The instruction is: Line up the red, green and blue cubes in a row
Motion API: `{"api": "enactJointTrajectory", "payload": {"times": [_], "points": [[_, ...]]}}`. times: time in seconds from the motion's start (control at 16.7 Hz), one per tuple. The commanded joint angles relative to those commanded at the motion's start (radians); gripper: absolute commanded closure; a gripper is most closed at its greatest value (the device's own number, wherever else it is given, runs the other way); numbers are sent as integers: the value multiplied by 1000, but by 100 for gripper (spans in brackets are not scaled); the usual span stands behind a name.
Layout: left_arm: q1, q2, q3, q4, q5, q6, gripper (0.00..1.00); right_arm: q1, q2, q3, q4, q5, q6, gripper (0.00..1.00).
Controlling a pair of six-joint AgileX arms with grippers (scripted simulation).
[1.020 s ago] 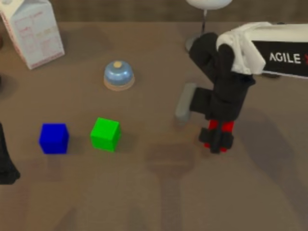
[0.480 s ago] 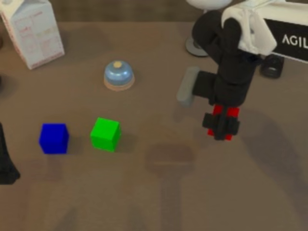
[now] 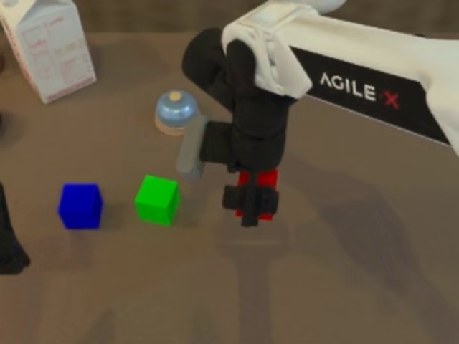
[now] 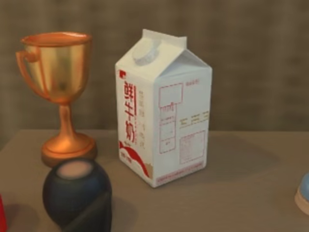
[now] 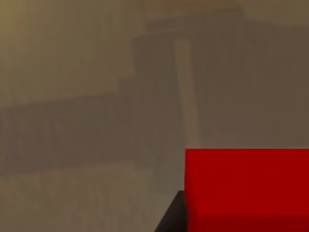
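The blue cube (image 3: 80, 206) rests on the table at the left, and the green cube (image 3: 157, 200) stands just to its right. My right gripper (image 3: 250, 201) hovers to the right of the green cube, shut on the red cube (image 3: 267, 178), which shows behind the black fingers. In the right wrist view the red cube (image 5: 246, 186) fills the corner, above the table with a dark finger beside it. My left arm (image 3: 8, 240) is parked at the table's left edge; its gripper is out of sight.
A service bell (image 3: 176, 111) stands behind the green cube, close to my right arm's wrist. A white milk carton (image 3: 49, 46) is at the back left. A gold trophy (image 4: 60, 92) and a dark round pot (image 4: 77, 193) show in the left wrist view.
My right arm has swung left from the table's right side, carrying the red cube to a spot beside the green cube. The blue and green cubes have not moved.
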Motion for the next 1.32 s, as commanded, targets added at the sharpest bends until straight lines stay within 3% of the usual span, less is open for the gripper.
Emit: {"api": "enactJointTrajectory", "payload": {"times": [0.24,0.42,0.78,1.14,1.32], "points": [[0,0,0,0,0,0,0,162,104,224,-103,0,46,100],[0,0,0,0,0,0,0,221,137,287,-137,1,64,100],[0,0,0,0,0,0,0,221,133,270,-119,1,63,100],[0,0,0,0,0,0,0,221,152,72,99,2,67,100],[0,0,0,0,0,0,0,224,158,47,124,2,66,100]]}}
